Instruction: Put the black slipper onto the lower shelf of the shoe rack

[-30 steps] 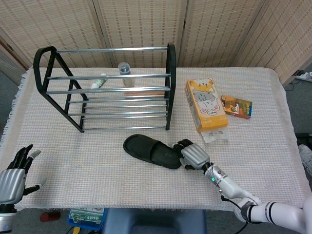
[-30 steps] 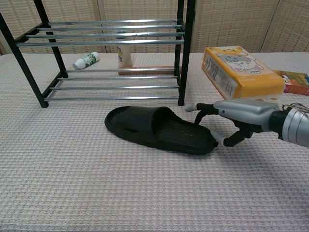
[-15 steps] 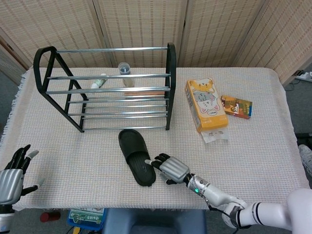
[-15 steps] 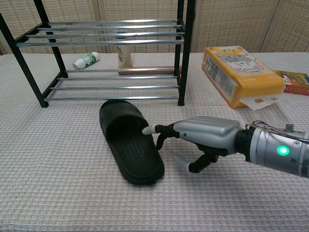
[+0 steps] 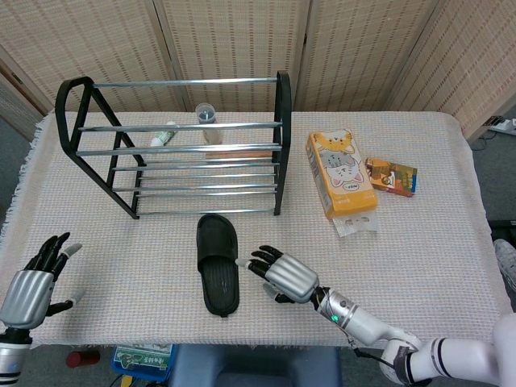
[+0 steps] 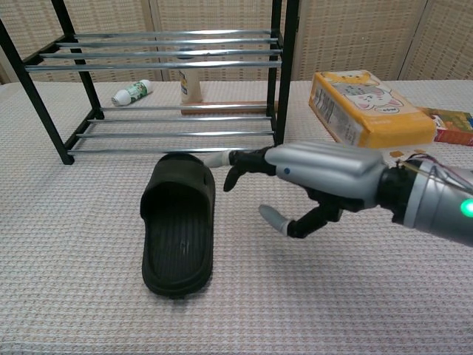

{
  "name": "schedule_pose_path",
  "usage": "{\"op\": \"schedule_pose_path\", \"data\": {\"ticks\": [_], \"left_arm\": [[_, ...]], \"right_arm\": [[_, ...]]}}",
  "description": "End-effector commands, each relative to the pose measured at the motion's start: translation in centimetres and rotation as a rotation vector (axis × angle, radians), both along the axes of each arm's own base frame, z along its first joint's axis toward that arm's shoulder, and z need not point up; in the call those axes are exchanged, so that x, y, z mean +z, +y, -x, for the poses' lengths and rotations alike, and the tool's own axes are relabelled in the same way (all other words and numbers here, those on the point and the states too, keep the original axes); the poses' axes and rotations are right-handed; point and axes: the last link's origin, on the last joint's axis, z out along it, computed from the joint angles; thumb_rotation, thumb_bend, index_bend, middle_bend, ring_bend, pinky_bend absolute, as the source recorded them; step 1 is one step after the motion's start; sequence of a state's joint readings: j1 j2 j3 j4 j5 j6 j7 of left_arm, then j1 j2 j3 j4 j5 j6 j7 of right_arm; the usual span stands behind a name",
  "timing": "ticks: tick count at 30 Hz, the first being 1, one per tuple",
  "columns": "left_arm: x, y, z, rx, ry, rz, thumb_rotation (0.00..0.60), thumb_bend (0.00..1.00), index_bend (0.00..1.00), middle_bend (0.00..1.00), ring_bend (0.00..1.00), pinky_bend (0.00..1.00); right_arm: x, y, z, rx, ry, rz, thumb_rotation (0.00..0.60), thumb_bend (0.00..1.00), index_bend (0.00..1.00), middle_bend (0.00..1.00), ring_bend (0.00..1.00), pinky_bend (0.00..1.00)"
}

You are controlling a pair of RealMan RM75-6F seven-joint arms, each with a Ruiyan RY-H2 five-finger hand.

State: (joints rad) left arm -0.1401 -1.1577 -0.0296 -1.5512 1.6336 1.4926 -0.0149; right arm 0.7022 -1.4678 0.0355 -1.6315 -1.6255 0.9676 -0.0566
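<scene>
slipper: black slipper (image 5: 218, 263) lies flat on the table (image 5: 435, 242), lower centre of head view, toe opening aimed at the shoe rack (image 5: 173, 145), just in front of it, not yet on the lower shelf (image 6: 177, 134).
right hand: right hand (image 5: 282, 276) is seen just right of the slipper, fingers spread, nothing held; fingertips (image 6: 216, 158) reach toward the slipper's near edge; contact cannot be told.
left hand: left hand (image 5: 36, 278) sits lower left of head view, fingers spread, holding nothing, well apart from the slipper.
risk 1: slipper could be pushed crooked and caught on the front bar if nudged off-centre.
risk 2: sole could be dragged on the woven cloth.
risk 3: rack could be knocked by the hand.
</scene>
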Motion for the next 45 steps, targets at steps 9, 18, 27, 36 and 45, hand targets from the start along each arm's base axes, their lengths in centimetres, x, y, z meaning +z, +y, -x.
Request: {"op": "schedule_pose_path", "data": {"ticks": [9,18,27,36,45], "left_arm": [[-3.6,3.7,-4.4,-0.388,0.090,0.249,0.600,0.23,0.20,0.07,0.02,0.31],[-7.8,5.2,-7.8,-0.734,0.219,0.428,0.600,0.23,0.22,0.07,0.03,0.30],[-11.2,8.3,-8.2,-0.957,0.443,0.478,0.600,0.23,0.21,0.07,0.03,0.29],[-12.9,10.1,-8.4,-1.011,0.569,0.488,0.600,0.23,0.13,0.04,0.03,0.23],[-14.0,10.2,-10.4,-1.088,0.652,0.492,0.600,0.23,0.05,0.01,0.02,0.21]], "right_arm": [[12.9,1.5,5.0,-0.088,0.072,0.352,0.600,0.48,0.00,0.20,0.15,0.09],[18.1,3.9,8.8,-0.206,0.156,0.486,0.600,0.35,0.00,0.20,0.15,0.09],[19.2,5.2,11.3,-0.281,0.157,0.516,0.600,0.27,0.00,0.20,0.15,0.09],[19.4,5.5,12.1,-0.309,0.152,0.532,0.600,0.23,0.00,0.20,0.15,0.09],[19.8,5.7,12.6,-0.334,0.146,0.548,0.600,0.22,0.00,0.20,0.15,0.09]]}}
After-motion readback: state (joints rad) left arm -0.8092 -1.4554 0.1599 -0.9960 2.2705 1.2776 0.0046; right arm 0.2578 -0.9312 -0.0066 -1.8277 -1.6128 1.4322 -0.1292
